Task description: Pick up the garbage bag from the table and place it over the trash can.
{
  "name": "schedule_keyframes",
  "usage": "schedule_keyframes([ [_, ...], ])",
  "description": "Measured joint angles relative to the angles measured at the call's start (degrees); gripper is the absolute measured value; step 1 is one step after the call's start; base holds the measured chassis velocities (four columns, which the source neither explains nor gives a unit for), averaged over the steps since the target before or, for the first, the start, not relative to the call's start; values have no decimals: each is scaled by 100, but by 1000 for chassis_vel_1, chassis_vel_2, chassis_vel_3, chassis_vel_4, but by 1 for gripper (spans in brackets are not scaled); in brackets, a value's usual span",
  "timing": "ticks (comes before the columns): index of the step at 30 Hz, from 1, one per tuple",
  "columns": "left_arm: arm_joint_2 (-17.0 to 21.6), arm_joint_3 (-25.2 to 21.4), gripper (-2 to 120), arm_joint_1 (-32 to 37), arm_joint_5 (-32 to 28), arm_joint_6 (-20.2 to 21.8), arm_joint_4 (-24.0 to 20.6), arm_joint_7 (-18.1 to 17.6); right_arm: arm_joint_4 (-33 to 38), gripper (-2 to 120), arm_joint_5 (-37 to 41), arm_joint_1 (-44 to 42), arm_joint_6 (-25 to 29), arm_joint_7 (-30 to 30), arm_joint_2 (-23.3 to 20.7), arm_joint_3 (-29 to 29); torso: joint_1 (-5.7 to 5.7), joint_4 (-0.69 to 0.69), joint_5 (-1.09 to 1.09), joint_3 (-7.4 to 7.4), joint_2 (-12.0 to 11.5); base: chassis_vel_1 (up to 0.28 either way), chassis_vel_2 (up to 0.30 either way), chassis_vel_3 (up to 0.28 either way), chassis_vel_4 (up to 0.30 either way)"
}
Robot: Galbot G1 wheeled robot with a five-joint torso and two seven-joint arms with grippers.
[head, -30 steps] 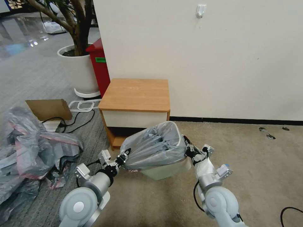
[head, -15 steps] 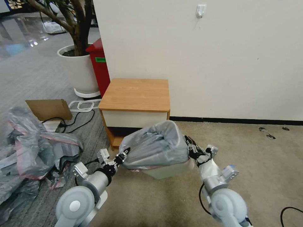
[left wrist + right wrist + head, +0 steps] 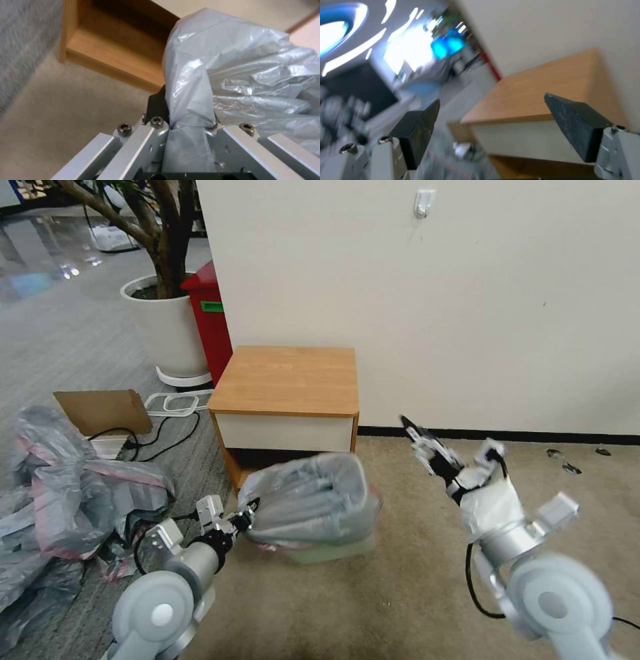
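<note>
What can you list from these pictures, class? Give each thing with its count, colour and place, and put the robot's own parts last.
garbage bag: one, grey with pink rim, draped over the trash can
trash can: one, cream-white, on the carpet before the table
table: one, light-brown wood with white drawer front, against the wall
heap of bags: one, grey and pink, on the floor at left
red bin: one, beside the table
plant pot: one, white, behind the red bin
cardboard: one piece, brown, on the floor at left
wall hook: one, white, high on the wall
left gripper: shut on the bag's edge
right gripper: open, raised clear, right of the bag
</note>
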Motion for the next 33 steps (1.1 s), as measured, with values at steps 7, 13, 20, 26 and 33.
schedule_keyframes([
  [7, 88, 409, 6, -66, 978, 1, -58, 97, -491, 66, -1646, 1665, -625, -763, -701, -2117, 0, 2, 0, 0, 0, 0, 0, 0, 0],
  [13, 158, 594, 6, -28, 1844, -161, -124, 425, -1137, 40, -2412, 2852, -1188, -886, -571, -3611, 0, 2, 0, 0, 0, 0, 0, 0, 0],
  [20, 139, 606, 6, -22, 2163, -269, -147, 638, -1503, 17, -2641, 3216, -1809, -765, -572, -4062, 0, 0, 0, 0, 0, 0, 0, 0, 0],
  [26, 85, 629, 6, 4, 2309, -302, -216, 713, -1766, 0, -3088, 3468, -1849, -724, -659, -4352, 0, 0, 0, 0, 0, 0, 0, 0, 0],
  [33, 71, 641, 6, 10, 2688, -393, -251, 820, -1999, 0, -3316, 3865, -1845, -495, -731, -4926, 0, 0, 0, 0, 0, 0, 0, 0, 0],
])
